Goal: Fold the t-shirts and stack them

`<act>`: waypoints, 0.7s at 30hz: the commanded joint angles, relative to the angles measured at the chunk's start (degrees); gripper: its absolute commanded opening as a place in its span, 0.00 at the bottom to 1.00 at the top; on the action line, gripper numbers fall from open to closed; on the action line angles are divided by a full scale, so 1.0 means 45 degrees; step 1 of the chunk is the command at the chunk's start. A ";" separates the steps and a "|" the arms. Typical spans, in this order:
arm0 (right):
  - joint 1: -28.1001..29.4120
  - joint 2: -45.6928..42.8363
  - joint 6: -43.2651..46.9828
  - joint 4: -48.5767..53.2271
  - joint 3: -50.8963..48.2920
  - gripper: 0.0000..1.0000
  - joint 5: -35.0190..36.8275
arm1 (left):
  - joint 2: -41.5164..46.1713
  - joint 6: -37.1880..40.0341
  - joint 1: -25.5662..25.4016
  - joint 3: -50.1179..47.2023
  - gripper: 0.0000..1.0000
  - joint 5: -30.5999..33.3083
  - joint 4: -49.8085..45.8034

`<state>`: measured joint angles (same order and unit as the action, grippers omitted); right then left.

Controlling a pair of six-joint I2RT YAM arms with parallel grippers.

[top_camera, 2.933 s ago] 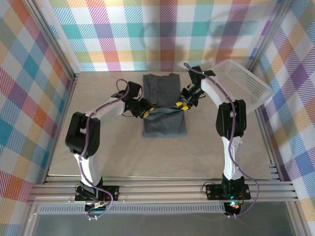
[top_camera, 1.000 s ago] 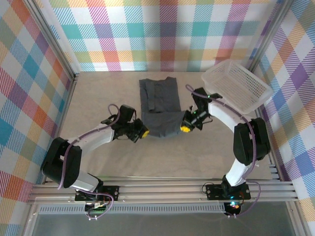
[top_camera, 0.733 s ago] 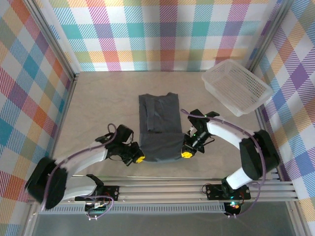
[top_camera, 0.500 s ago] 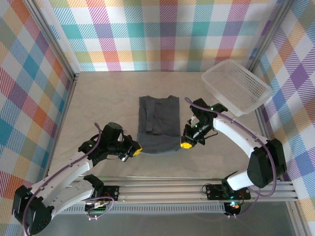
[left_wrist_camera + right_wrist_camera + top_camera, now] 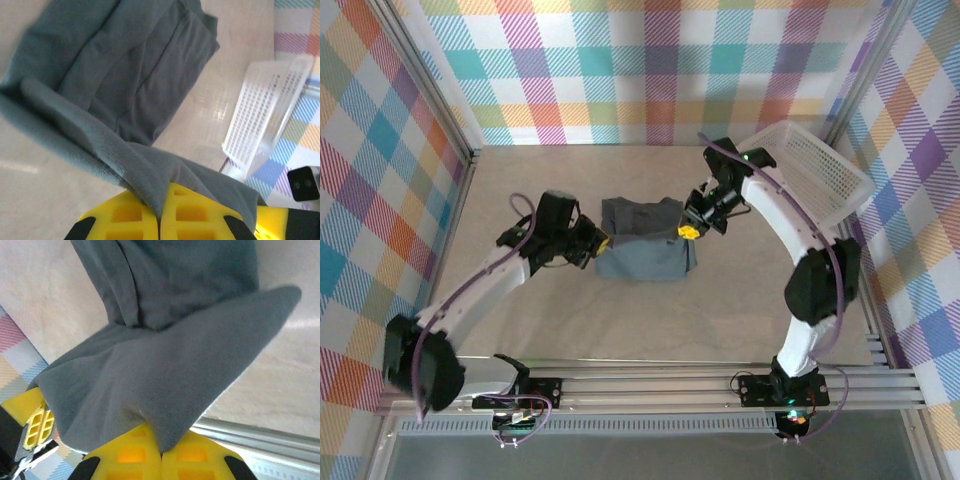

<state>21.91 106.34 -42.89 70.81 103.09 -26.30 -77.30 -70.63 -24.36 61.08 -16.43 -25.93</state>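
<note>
Left of centre on the surface (image 5: 650, 330), the left pincer (image 5: 592, 243) is clenched on one corner of the t-shirt (image 5: 645, 258). Its wrist view shows grey cloth nipped tight between the yellow fingers (image 5: 125, 220). Half a second ago both pincers sat nearer the arm bases, with the shirt stretched long. Now they have carried the near hem up and toward the far side, so the shirt reads as a short, thick block in mid-surface. I judge this to be the crosswise fold under way, the hem not yet laid down or let go. The cloth is soft, matt, slate-grey knit. It drapes in a loose tent from each grip, above flat lengthwise folds. Right of the shirt, the right pincer (image 5: 688, 231) is likewise clamped on the other corner. At far right stands the basket (image 5: 810, 170), stiff white plastic mesh.
</note>
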 commanded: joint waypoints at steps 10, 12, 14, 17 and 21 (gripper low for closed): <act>-0.1724 0.8257 0.0477 0.0589 0.9670 0.45 -0.0533 | -0.8433 0.2319 0.1644 0.8357 0.47 0.1045 -0.0990; -0.1744 0.8445 0.0935 0.1368 1.1087 0.51 0.0139 | -0.7789 0.2155 0.1506 0.8066 0.51 0.1441 -0.0881; -0.1744 0.7684 0.1260 0.1478 1.0566 0.53 0.0711 | -0.6701 0.1861 0.1159 0.7009 0.54 0.1708 -0.0735; -0.1613 0.5314 0.1395 0.0126 0.7012 0.53 0.1039 | -0.4734 0.0296 0.0189 0.4124 0.54 0.1756 0.0284; -0.1454 0.1035 0.0667 -0.3690 0.0394 0.56 0.0641 | -0.3008 -0.3034 -0.1872 0.0418 0.58 0.2119 0.3249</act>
<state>14.50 121.84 -38.81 63.44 116.60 -22.74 -93.23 -73.01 -27.33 70.46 -8.43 -19.86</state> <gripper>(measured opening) 0.548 0.570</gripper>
